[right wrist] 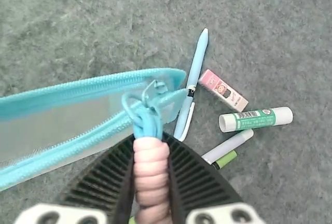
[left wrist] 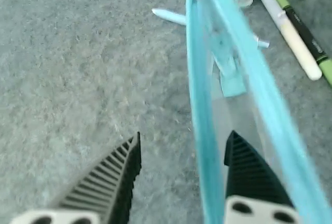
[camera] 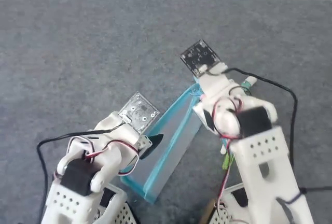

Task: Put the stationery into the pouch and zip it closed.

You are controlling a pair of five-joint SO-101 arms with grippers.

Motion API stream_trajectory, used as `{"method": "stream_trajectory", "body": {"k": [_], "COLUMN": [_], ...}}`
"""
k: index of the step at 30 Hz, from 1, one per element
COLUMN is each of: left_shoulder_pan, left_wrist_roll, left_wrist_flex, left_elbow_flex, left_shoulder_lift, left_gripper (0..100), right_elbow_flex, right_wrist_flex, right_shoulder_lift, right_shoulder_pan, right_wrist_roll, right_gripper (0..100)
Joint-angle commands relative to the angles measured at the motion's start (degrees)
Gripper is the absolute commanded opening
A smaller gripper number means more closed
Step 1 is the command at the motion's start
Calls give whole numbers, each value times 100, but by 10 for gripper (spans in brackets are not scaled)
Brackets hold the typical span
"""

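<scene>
Pouch: a see-through pouch (camera: 174,149) with bright blue zip edges lies on the grey mat (camera: 78,53), between the two arms.
Pouch long way: in the high view its long side runs on a slant, from down near the arm bases up and to the right, toward the far side of the mat.
Pouch mouth: it is open. The two zip edges are apart along most of its length and meet at the far end.
Zip pull: a pink bumpy zip pull (right wrist: 150,167) hangs on a blue cord (right wrist: 141,114) at that far end. It points straight back from the pouch into the right gripper.
Right gripper: the right gripper (right wrist: 150,145) is at the far end, and its black fingers are pinching the pink pull.
Left gripper: the left gripper (left wrist: 184,136) is at the near end with its fingers spread wide. One zip edge runs between them.
Blue pen: the blue pen (right wrist: 194,81) lies just beside the far corner of the pouch. Its clip end is by the corner and its other end points away from the right gripper.
Other things: a pink eraser (right wrist: 223,90), a glue stick (right wrist: 254,119), a white pen (right wrist: 228,146) and a green pen (right wrist: 224,159) lie close together on the mat, outside the pouch.
</scene>
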Motion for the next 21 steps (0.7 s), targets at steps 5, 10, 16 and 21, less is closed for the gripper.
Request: {"method": "stream_trajectory", "body": {"k": [5,10,16,21], "left_shoulder_pan": [18,18,18,18], "left_wrist_roll": [-70,-70,-62,-70], "left_wrist_flex": [-475,-633,-782,-633], "left_elbow_flex": [295,391,338,75], "left_shoulder_lift": [-44,-53,-53,-53], "left_gripper": [134,9,11,67], "right_elbow_flex": [141,141,141,255], "right_wrist_flex": [-4,-22,13,22], "right_shoulder_lift": [-637,-637,-681,-708], "right_shoulder_pan": [66,40,57,57], "right_wrist_roll": [97,88,62,53], "right_gripper": [6,6,6,6]}}
